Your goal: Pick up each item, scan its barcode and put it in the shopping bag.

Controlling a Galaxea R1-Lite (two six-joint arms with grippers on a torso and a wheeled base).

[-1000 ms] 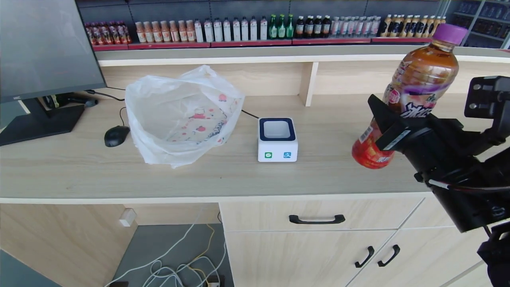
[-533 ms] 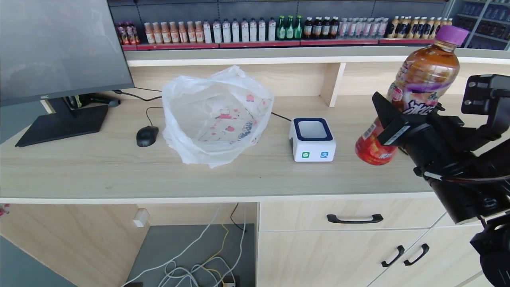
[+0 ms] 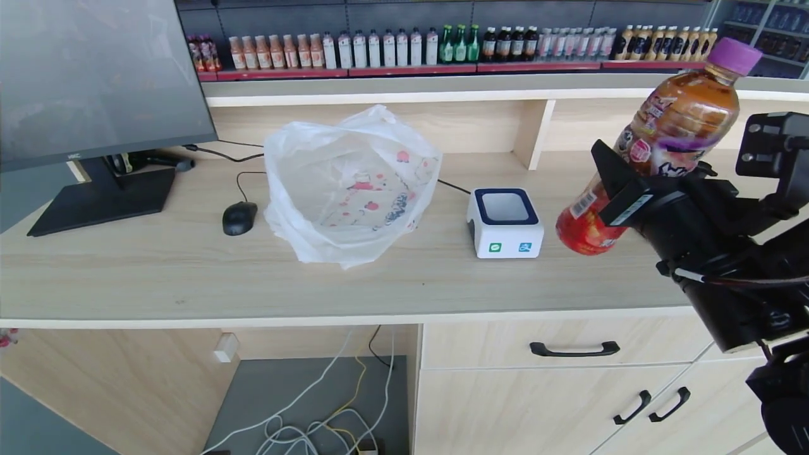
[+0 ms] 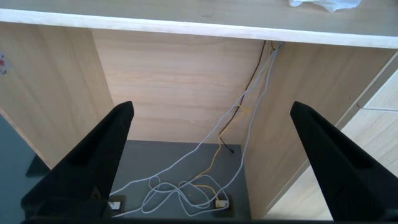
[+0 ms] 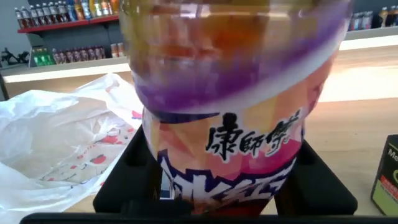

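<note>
The bottle [image 3: 657, 136], tilted with its purple cap upward, is in the air just right of the scanner [image 3: 504, 222], grasped by the right tool [image 3: 657, 183]. The shopping bag [image 3: 351, 183] stands open on the tabletop [image 3: 158, 272], left of the scanner. The left tool [image 4: 214, 165] is released, lower than the scanner.

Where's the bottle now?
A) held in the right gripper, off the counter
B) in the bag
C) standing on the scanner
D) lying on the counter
A: the right gripper is clamped on the bottle, which is tilted in the air beside the scanner.
</note>
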